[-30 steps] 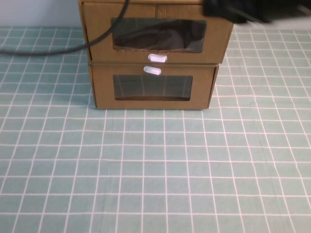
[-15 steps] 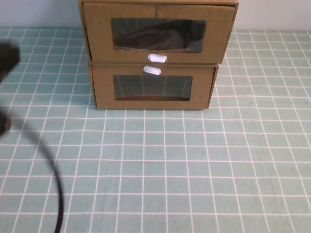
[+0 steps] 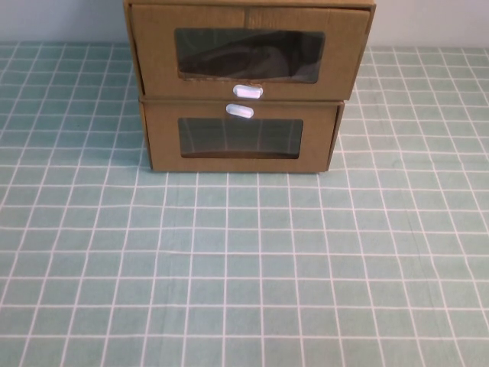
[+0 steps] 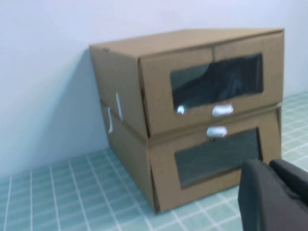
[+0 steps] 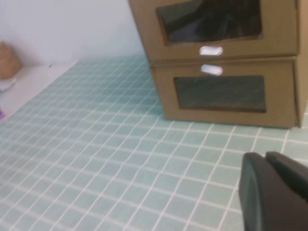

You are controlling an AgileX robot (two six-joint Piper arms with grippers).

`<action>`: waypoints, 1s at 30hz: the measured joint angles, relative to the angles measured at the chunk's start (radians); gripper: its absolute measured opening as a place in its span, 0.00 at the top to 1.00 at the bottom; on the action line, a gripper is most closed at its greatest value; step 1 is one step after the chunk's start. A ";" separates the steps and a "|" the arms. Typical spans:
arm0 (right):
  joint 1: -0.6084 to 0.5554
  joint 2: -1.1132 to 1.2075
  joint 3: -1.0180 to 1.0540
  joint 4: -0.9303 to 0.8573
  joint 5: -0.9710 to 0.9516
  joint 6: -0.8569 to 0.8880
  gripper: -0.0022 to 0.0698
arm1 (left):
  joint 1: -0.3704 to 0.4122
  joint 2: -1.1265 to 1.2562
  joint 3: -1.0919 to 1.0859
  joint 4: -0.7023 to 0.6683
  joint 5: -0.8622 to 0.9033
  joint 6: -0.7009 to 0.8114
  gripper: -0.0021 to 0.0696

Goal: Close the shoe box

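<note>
Gone from the high view is the dark blurred arm and cable seen at the left edge half a second ago. Left gripper (image 4: 276, 195) and right gripper (image 5: 274, 190) show only as dark bodies in their wrist views; whether the jaws are open I cannot tell. Ahead of both, the shoe box (image 3: 246, 53) sits stacked on the lower box (image 3: 241, 138) at the tabletop's (image 3: 244, 267) far edge, long axis left-right, apparently shut

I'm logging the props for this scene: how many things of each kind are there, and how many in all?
Cardboard drawer boxes: 2, the shoe box stacked on the lower box
White pull tabs: 2, the upper tab and the lower tab
Grippers: 2, the left gripper and the right gripper, each seen only in its own wrist view, away from the boxes
Total: 6
</note>
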 joint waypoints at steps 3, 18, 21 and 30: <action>0.000 0.012 0.104 0.002 -0.168 0.000 0.99 | 0.000 -0.027 0.100 0.000 -0.042 0.000 0.98; 0.000 0.075 0.376 -0.075 -0.396 0.000 0.99 | 0.000 -0.029 0.266 -0.004 -0.162 0.000 0.98; 0.000 0.075 0.388 -0.077 -0.385 0.000 0.99 | 0.000 -0.029 0.266 -0.004 -0.163 0.000 0.98; 0.000 0.075 0.407 -0.090 -0.324 0.000 0.99 | 0.000 -0.029 0.266 -0.004 -0.164 0.000 0.98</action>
